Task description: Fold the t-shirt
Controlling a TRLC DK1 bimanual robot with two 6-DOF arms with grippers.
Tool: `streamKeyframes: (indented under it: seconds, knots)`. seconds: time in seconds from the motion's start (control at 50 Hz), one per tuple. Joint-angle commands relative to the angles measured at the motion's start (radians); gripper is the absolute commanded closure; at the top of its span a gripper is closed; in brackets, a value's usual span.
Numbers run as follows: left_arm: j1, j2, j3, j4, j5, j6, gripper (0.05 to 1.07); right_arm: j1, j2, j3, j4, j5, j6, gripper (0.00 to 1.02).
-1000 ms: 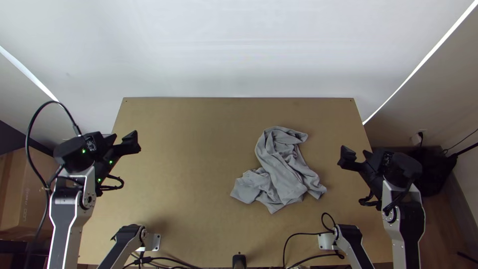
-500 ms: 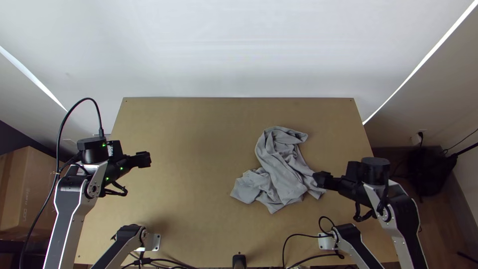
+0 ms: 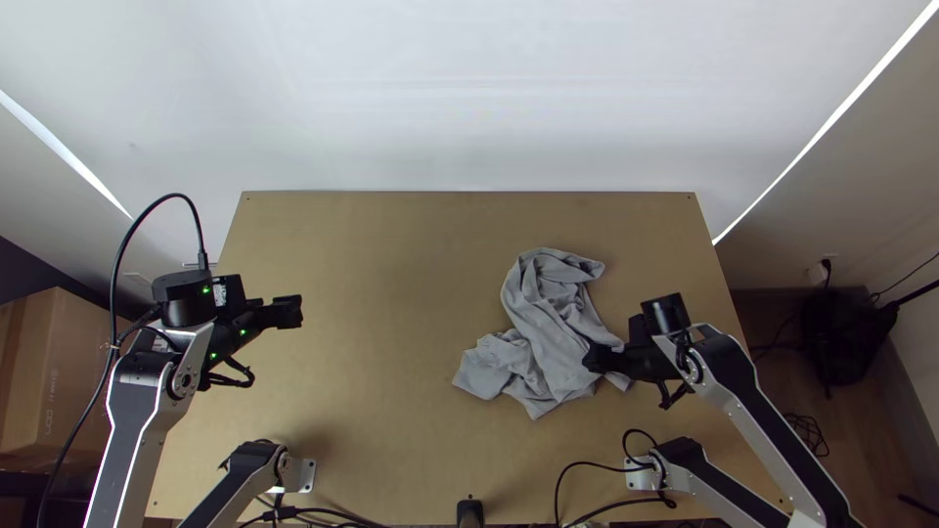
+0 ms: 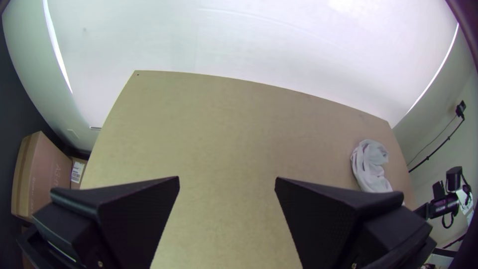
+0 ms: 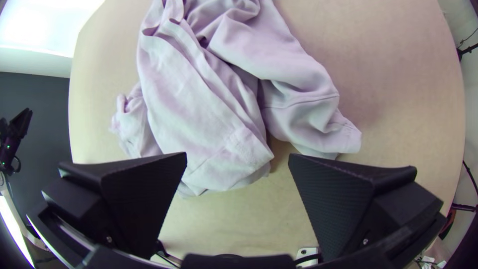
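The grey t-shirt (image 3: pixel 548 318) lies bunched on the table, right of the middle. In the top view my right gripper (image 3: pixel 595 360) is over the shirt's lower right part, and my left gripper (image 3: pixel 290 311) stands over the table's left side, well away from the cloth. The right wrist view has my right gripper (image 5: pixel 238 157) open, its fingers apart, with the rumpled shirt (image 5: pixel 199 99) beyond them. My left gripper (image 4: pixel 227 179) is open too in the left wrist view, nothing between its fingers; part of the shirt (image 4: pixel 369 164) lies far off.
The wooden table (image 3: pixel 391 254) has bare surface between the left gripper and the shirt. Arm bases and black cables (image 3: pixel 587 462) line its near edge. A cardboard box (image 3: pixel 59 376) stands on the left, beyond the table, and a black bag (image 3: pixel 846 337) on the right.
My right gripper has moved left from beside the table's right edge to over the shirt. My left gripper has shifted slightly right and down the picture. The shirt lies as before.
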Motion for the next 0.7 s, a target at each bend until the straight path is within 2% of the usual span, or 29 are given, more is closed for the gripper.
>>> streamKeyframes:
  seconds: [0.0, 0.06, 0.1, 0.16, 0.2, 0.22, 0.34, 0.52, 0.68]
  knots:
    - [0.008, -0.008, -0.003, 0.001, 0.011, 0.003, 0.1, 0.022, 0.081, -0.029, 0.008, -0.024, -0.02, 0.1]
    - [0.016, -0.008, 0.0, 0.0, 0.009, 0.003, 0.1, 0.066, 0.101, -0.026, 0.008, -0.041, -0.029, 0.11]
    - [0.022, -0.008, 0.001, 0.0, 0.009, 0.003, 0.1, 0.08, 0.113, -0.025, 0.016, -0.039, -0.035, 0.22]
    - [0.026, -0.008, 0.001, -0.003, 0.009, 0.004, 0.1, 0.094, 0.133, -0.02, 0.016, -0.041, -0.041, 0.51]
    - [0.036, -0.008, 0.006, -0.003, 0.009, 0.004, 0.1, 0.099, 0.137, -0.012, 0.022, -0.039, -0.043, 0.86]
    - [0.039, -0.008, 0.008, -0.006, 0.009, 0.006, 0.1, 0.097, 0.137, -0.012, 0.04, -0.039, -0.043, 1.0]
    - [0.051, -0.009, 0.027, -0.023, 0.008, 0.013, 0.1, 0.117, 0.131, 0.037, 0.056, -0.041, -0.029, 1.0]
    - [0.051, -0.009, 0.081, -0.058, 0.008, 0.023, 0.1, 0.197, 0.136, 0.267, 0.053, -0.021, -0.02, 1.0]
    - [0.048, -0.006, 0.11, -0.071, 0.009, 0.023, 0.1, 0.232, 0.268, 0.486, 0.063, 0.013, -0.05, 1.0]
